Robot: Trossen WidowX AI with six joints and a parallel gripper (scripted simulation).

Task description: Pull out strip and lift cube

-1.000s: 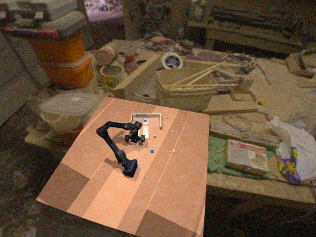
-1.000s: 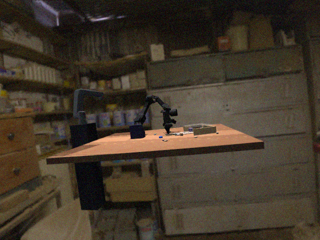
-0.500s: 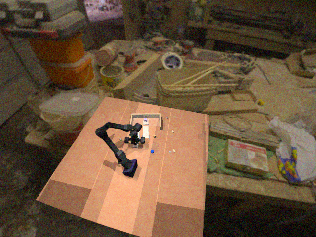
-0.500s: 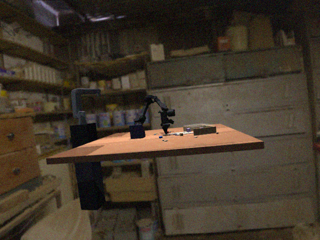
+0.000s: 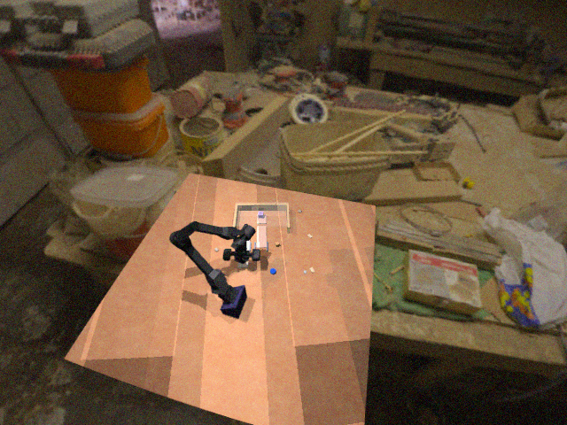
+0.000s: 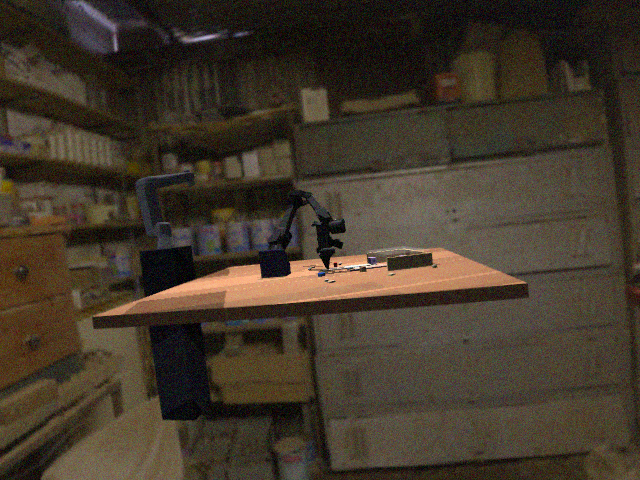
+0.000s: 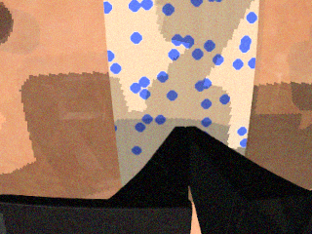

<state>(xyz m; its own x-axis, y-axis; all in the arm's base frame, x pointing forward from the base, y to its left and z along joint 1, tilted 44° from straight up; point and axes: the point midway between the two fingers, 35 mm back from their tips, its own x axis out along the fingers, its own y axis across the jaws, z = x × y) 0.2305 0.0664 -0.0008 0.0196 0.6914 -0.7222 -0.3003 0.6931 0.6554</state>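
A small pale violet cube stands at the far end of a pinkish strip, inside the walled frame; its label is too small to read. A cream strip with blue dots runs below my gripper; the arm hides much of it in the top view, where a pale piece shows at the wrist. My gripper is shut and empty, its tips low over the near part of the dotted strip. I cannot tell whether they touch it. Whether either strip is in one piece is not clear.
A low walled frame stands around the cube's end of the strip. A blue piece lies to the right of the gripper in the top view. Small pale bits lie farther right, and a small brownish piece beside the pinkish strip.
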